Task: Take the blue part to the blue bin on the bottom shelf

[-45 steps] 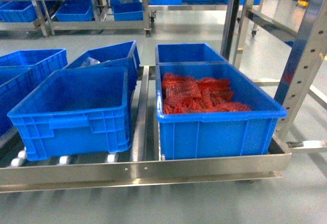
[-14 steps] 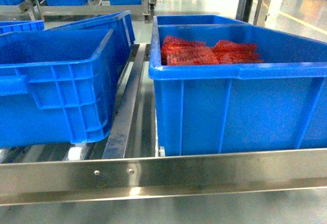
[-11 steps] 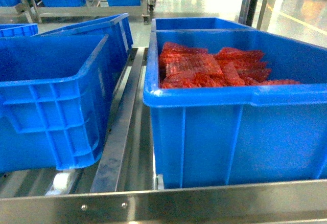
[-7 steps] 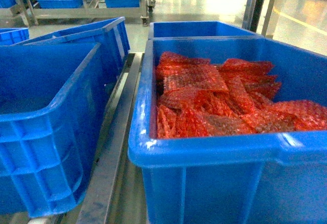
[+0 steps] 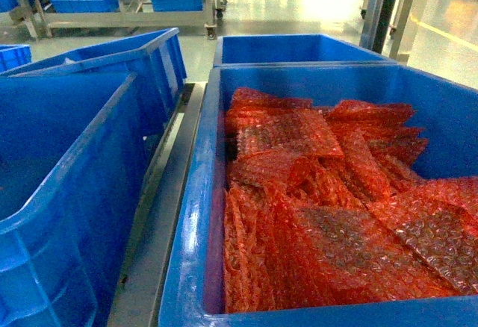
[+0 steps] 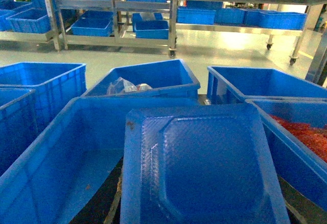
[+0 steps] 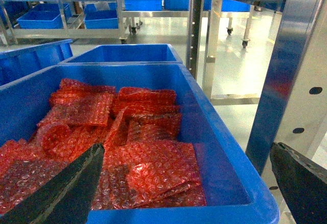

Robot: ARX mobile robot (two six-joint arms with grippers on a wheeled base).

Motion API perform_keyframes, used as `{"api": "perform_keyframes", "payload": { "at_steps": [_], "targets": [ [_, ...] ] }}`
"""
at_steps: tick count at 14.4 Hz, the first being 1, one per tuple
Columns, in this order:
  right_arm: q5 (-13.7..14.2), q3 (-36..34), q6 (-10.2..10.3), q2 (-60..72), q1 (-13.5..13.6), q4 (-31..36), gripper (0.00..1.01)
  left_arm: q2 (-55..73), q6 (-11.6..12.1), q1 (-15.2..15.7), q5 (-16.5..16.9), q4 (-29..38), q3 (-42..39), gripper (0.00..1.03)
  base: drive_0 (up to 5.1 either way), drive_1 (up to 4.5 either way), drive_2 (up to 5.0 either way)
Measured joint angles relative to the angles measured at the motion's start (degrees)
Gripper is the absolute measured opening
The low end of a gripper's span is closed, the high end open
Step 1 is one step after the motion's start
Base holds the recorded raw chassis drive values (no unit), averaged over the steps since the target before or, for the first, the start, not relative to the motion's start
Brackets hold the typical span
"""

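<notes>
Blue moulded plastic tray part (image 6: pixel 202 168) hangs under my left wrist, presumably gripped, though I can't tell; it's over the empty blue plastic bin (image 6: pixel 66 152). I'd lower flat, inside the rim. Right gripper (image 7: pixel 184 183) spread open above the red bubble-wrap bags (image 7: pixel 117 132). Head view shows neither.

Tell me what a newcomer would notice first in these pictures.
The heap of red bubble-wrap bags filling the large blue bin at the front right of the rack stands out against all the blue. In the left wrist view a blue tray-like part fills the foreground above an empty blue bin. The right gripper hangs open over the red bags.
</notes>
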Motion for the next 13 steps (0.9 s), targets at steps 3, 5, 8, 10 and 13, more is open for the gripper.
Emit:
{"api": "perform_keyframes", "payload": {
  "at_steps": [3,5,8,10,13],
  "targets": [
    [0.02,0.0,0.0,-0.02,0.0,0.0,0.98,0.0,0.0,0.0,0.0,-0.02,0.0,0.44,-0.1,4.1,-4.3],
    [0.0,0.0,0.0,0.0,0.0,0.0,0.98,-0.02,0.02,0.0,0.0,-0.02,0.0,0.44,-0.1,4.1,-4.3],
    [0.0,0.0,0.0,0.0,0.0,0.0,0.98,-0.02,0.02,0.0,0.0,-0.02,0.0,0.44,-0.1,4.1,-4.3],
    [0.02,0.0,0.0,0.0,0.0,0.0,0.98,-0.02,0.0,0.0,0.0,-0.02,0.0,0.44,-0.1,4.1,-4.3],
    [0.02,0.0,0.0,-0.02,0.0,0.0,0.98,-0.02,0.0,0.0,0.0,-0.02,0.0,0.44,-0.1,4.1,-4.3]
  ]
}}
